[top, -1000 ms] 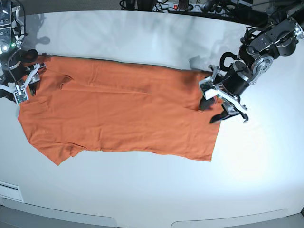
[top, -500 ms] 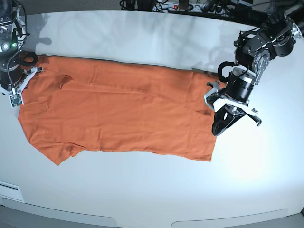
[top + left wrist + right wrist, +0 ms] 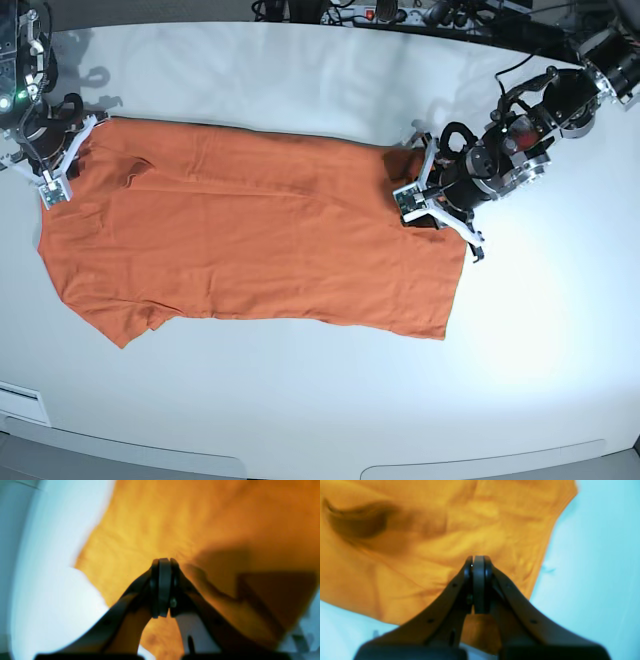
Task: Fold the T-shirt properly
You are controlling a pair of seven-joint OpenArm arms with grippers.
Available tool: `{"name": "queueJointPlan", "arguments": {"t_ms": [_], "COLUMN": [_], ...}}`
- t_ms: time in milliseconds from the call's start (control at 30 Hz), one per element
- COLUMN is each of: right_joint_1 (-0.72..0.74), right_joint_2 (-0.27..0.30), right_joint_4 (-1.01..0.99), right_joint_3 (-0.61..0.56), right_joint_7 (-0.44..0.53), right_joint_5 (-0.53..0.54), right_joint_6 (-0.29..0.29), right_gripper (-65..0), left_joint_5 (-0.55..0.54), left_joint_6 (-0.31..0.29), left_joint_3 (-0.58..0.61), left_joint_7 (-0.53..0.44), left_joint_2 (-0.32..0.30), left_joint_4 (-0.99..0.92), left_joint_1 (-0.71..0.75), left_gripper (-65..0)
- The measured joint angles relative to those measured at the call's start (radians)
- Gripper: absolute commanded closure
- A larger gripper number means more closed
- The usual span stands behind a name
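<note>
Both arms have shifted since the earlier base pictures: my left gripper [image 3: 432, 200], which hung over the shirt's right hem with its jaws spread, now sits lower and further in over the far right corner, and my right gripper [image 3: 52, 172] has tucked in at the far left corner. Each wrist view shows the jaws pressed together, with orange cloth behind and below the tips; whether either has fabric pinched between the pads I cannot tell, since the tips hide the contact. The T-shirt [image 3: 250, 235] lies flat on the white table [image 3: 330, 400], spread wide with its long axis running left to right, one short end under each gripper. From the left gripper [image 3: 162, 563] the body of the shirt runs away to the left in the base view; from the right gripper [image 3: 477, 560] it runs to the right. I judge the coming move turns on carrying the far edge toward the near edge, across the short axis, and each arm is already at its own end, so neither needs to reach across.
</note>
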Motion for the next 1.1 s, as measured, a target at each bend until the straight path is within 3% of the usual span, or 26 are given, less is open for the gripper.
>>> {"name": "queueJointPlan", "arguments": {"t_ms": [100,267,567,733,1100], "right_joint_1": [0.033,0.06,0.061,0.007,-0.227], "right_joint_2": [-0.002,0.001,0.004,0.014,0.019], "right_joint_4": [-0.093,-0.192,-0.195,-0.18,-0.01], "right_joint_3": [-0.001,0.003,0.007,0.016,0.023], "right_joint_7": [0.002,0.028,-0.04,-0.023,-0.01], "right_joint_5": [0.013,0.016,0.025,0.074,0.042], "right_joint_6": [0.04,0.103,0.122,0.119,0.067], "right_gripper": [0.0,0.0,0.0,0.0,0.0], "left_joint_5": [-0.016,-0.023,-0.085,-0.077,-0.031], "left_joint_6": [-0.034,-0.042,-0.119,-0.119,-0.112], "left_joint_3": [0.0,-0.003,-0.011,-0.014,-0.015], "left_joint_7": [0.005,-0.023,0.079,0.105,0.122], "left_joint_2": [0.037,0.061,0.064,0.04,-0.034], "left_joint_4": [-0.046,-0.095,-0.085,-0.042,0.102], "left_joint_1": [0.001,0.001,0.008,0.054,0.189], "left_gripper": [0.0,0.0,0.0,0.0,0.0]}}
